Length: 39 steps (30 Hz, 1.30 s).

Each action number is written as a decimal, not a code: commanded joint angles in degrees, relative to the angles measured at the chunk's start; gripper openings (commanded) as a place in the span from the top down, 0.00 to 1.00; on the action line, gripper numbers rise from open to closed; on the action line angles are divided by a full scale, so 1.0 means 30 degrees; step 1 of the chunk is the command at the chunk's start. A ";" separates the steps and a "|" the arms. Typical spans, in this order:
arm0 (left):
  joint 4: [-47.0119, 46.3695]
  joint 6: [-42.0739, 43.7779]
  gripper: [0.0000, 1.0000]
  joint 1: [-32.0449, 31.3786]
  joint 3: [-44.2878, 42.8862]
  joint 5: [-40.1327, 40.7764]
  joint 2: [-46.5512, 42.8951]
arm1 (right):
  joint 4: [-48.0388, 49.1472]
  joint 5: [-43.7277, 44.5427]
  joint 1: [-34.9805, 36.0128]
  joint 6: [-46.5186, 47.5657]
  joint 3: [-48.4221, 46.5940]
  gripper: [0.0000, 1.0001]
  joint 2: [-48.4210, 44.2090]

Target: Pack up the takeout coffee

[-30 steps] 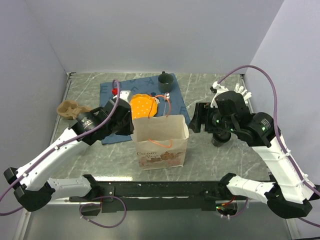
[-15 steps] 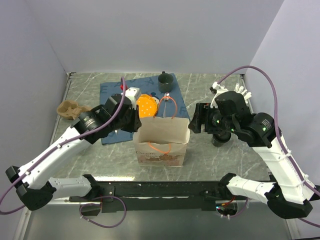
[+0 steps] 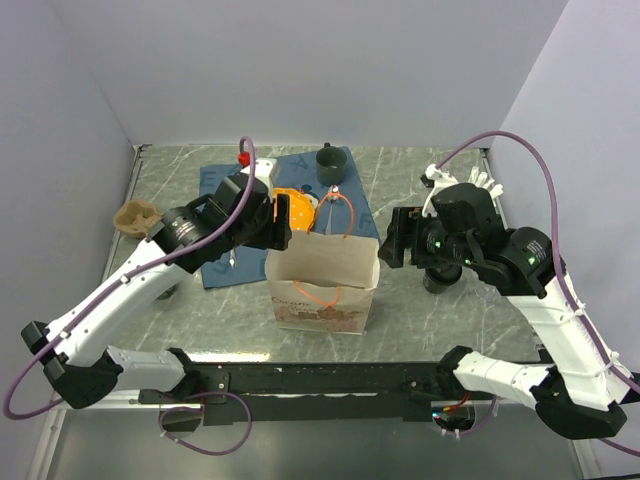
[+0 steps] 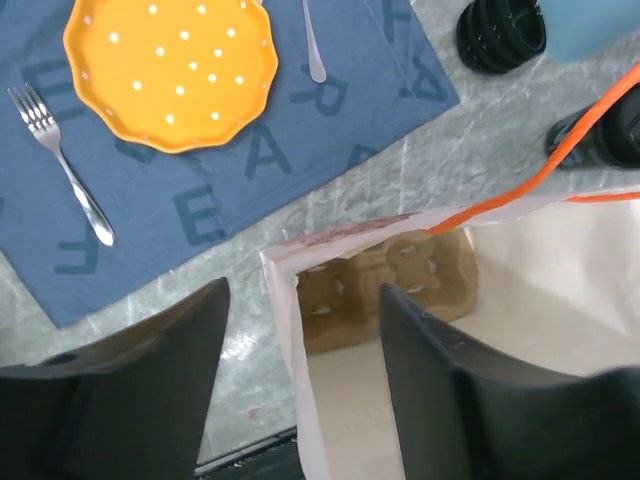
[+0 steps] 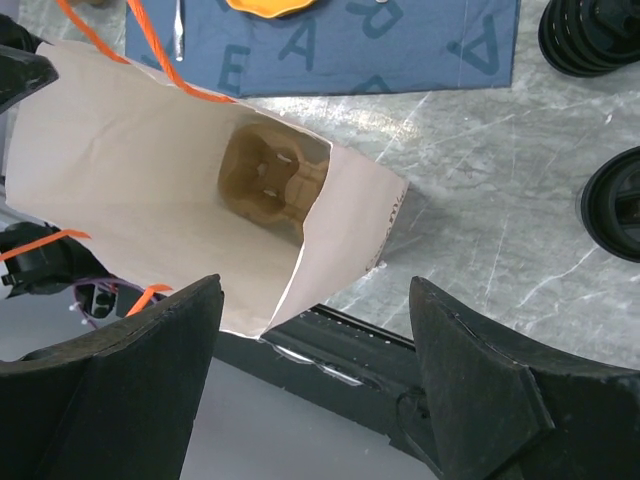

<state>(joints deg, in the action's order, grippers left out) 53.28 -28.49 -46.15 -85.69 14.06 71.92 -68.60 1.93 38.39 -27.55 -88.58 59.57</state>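
The left arm (image 3: 105,305) and right arm (image 3: 565,320) are built of white shells joined by black housings. A purple cable (image 3: 548,190) is routed along each. Broad matte-black fingers (image 5: 480,400) are fitted to the left claw (image 4: 300,290) and right claw (image 5: 315,290).

Blue placemat (image 4: 250,170): large letters E, A, R. Bag (image 3: 320,305) print unreadable.

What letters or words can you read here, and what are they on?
"E" and "A": big dark letters scattered over the blue placemat; no whole word shows.
Printed writing on the front of the paper bag: too blurred to read.
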 commanded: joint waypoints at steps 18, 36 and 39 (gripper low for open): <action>0.0406 -0.3248 0.32 0.0061 0.3310 -0.1818 -0.4256 | -0.3762 0.5534 -0.2655 -0.0249 -0.3786 0.00 0.3022; 0.1958 -0.0114 0.03 0.0061 0.1874 -0.0440 -0.5428 | 0.2264 0.3867 -1.0394 0.1215 0.6287 0.04 0.3169; 0.1754 0.0238 0.03 0.0061 0.1845 -0.0470 -0.5458 | 0.3785 0.3108 -1.1009 0.1477 0.7140 0.05 0.3725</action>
<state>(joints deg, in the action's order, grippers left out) 58.81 -30.39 -46.15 -78.08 11.92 56.36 -66.65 13.45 7.33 -24.03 -69.36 69.56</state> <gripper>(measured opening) 0.972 0.956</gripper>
